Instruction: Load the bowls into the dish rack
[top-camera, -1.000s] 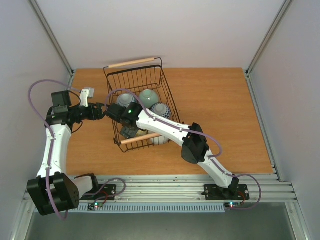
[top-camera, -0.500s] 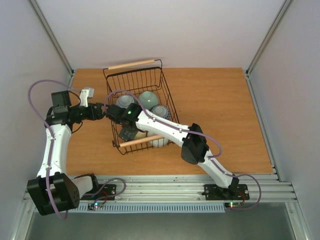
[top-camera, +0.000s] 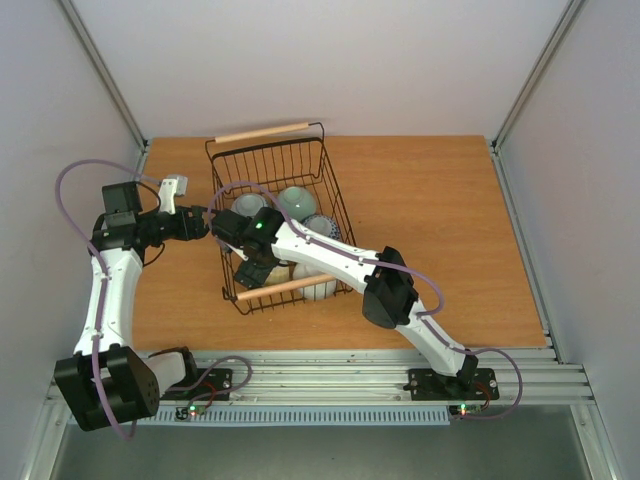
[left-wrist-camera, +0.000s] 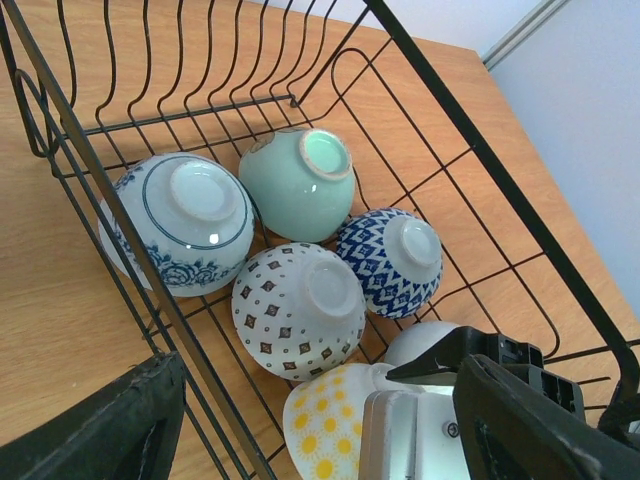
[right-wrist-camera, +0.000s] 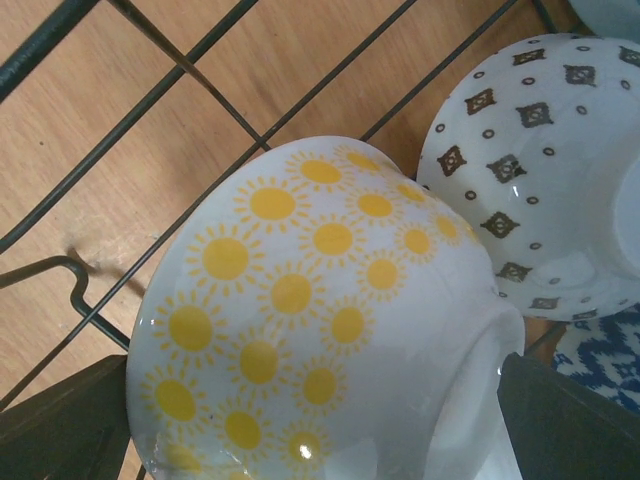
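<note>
The black wire dish rack (top-camera: 225, 160) stands at the middle left of the table. Several bowls lie upside down in it: a blue-and-white floral one (left-wrist-camera: 185, 220), a mint green one (left-wrist-camera: 300, 180), a dark blue patterned one (left-wrist-camera: 395, 260) and a white one with brown diamonds (left-wrist-camera: 300, 310). My right gripper (top-camera: 250, 272) is inside the rack's near end, open over a cream bowl with yellow suns (right-wrist-camera: 300, 330), which is tilted just above the wire floor. My left gripper (top-camera: 205, 222) is open at the rack's left wall, and the rim wire (left-wrist-camera: 130, 260) runs past its left finger.
The rack has two wooden rod handles, one far (top-camera: 262, 129) and one near (top-camera: 285, 287). A plain white bowl (left-wrist-camera: 425, 340) lies beside the yellow one. The right arm (top-camera: 330, 255) reaches across the rack. Bare wooden tabletop (top-camera: 440, 220) lies to the right.
The rack has swung, its near end shifting left and toward me. My right gripper has moved toward the rack's near end. The left gripper has stayed at the rack's wall.
</note>
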